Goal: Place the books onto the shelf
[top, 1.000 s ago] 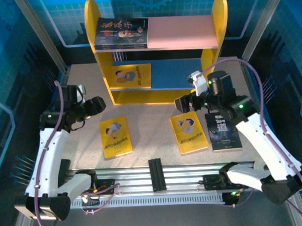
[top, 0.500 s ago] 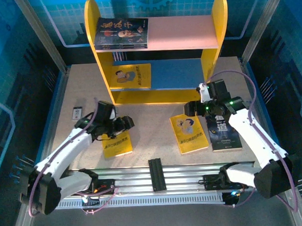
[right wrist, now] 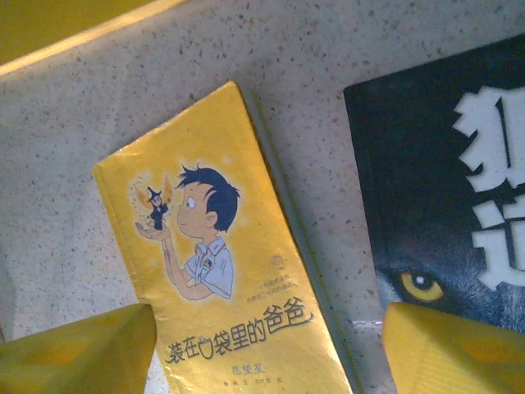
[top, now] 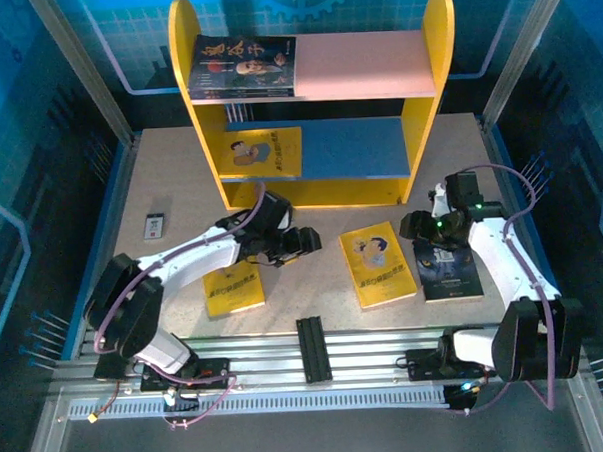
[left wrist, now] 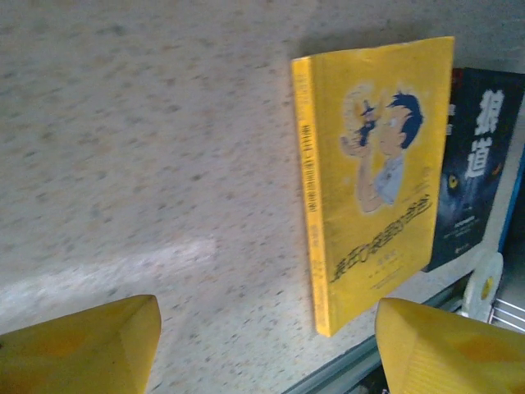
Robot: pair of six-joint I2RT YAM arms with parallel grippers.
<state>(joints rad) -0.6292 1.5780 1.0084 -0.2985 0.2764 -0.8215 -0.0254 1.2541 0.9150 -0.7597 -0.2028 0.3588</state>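
Note:
The shelf (top: 314, 100) stands at the back, with a dark book (top: 242, 66) on its pink upper board and a yellow book (top: 265, 152) on the blue lower board. Three books lie flat on the table: a yellow one on the left (top: 234, 284), a yellow one in the middle (top: 378, 266) and a navy wolf-face one (top: 446, 265). My left gripper (top: 306, 242) is open between the two yellow books; in the left wrist view it (left wrist: 267, 328) has bare table and a corner of the middle yellow book between its fingers. My right gripper (top: 415, 226) is open above the middle yellow book (right wrist: 213, 271), beside the navy book (right wrist: 443, 189).
A small white-and-black card (top: 155, 226) lies near the table's left edge. A black bracket (top: 313, 348) sits on the rail at the table's front edge. The shelf's yellow base (right wrist: 49, 25) is close behind my right gripper. Cage walls close in both sides.
My left arm has swung from the left side across the left yellow book toward the table's middle. My right arm has moved right and down over the middle books, its jaws narrowing somewhat.

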